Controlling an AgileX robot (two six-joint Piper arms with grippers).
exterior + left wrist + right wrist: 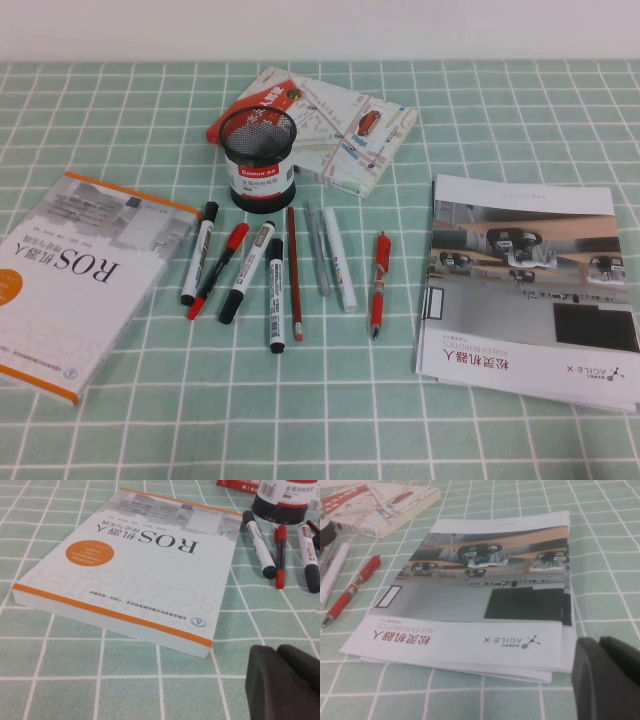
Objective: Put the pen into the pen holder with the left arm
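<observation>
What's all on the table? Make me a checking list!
Surface: green checked tablecloth, flat.
Job's things: black-capped white whiteboard marker lying beside the book; black wire-mesh pen holder upright.
Clutter: white ROS book, map booklet, brochure stack, red click pen, more pens.
Grippers: left pincer low near the book's corner; right pincer by the brochures; neither in the high view.
Cables: nothing seen.
Surroundings: white wall.

The desk point(500, 120) carries one pen holder point(258, 160), eight pens and markers point(276, 295) in a row at the centre of the frame, two books, one ROS book point(75, 280) at the left and one map-covered book point(350, 130) at the upper centre, one stack of brochures point(525, 285) at the right, and two grippers, the left gripper point(282, 685) near the ROS book and the right gripper point(607, 680) near the brochures.
</observation>
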